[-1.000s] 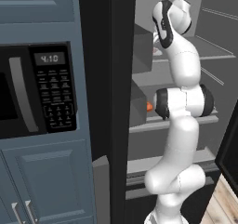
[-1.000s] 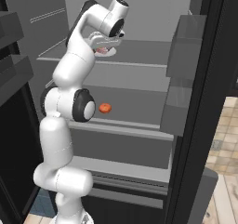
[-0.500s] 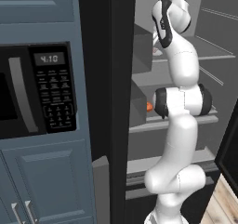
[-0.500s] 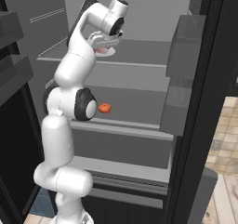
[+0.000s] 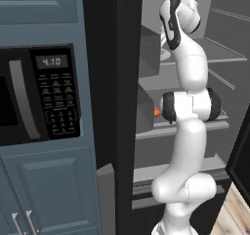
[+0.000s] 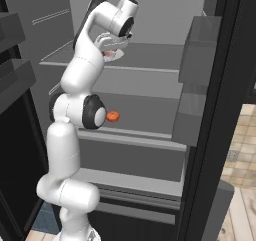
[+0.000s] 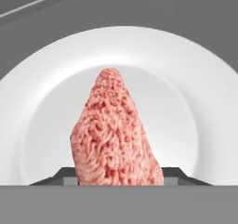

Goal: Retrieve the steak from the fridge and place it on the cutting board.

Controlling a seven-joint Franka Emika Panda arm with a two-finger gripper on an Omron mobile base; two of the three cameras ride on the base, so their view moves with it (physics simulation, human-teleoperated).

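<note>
inside the fridge (image 6: 150, 92), the gripper (image 7: 120, 180) had closed on the soft, limp steak (image 7: 115, 132) at its near end on the white plate (image 7: 195, 88).

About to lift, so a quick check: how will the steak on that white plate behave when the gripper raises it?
The steak looks like a small, thin, soft slab, so it will probably be light and may sag past the fingers on either side of it. Its bumpy surface should resist slipping. It lies flat on the plate, so rolling seems unlikely; the plate could shift if dragged.
</note>
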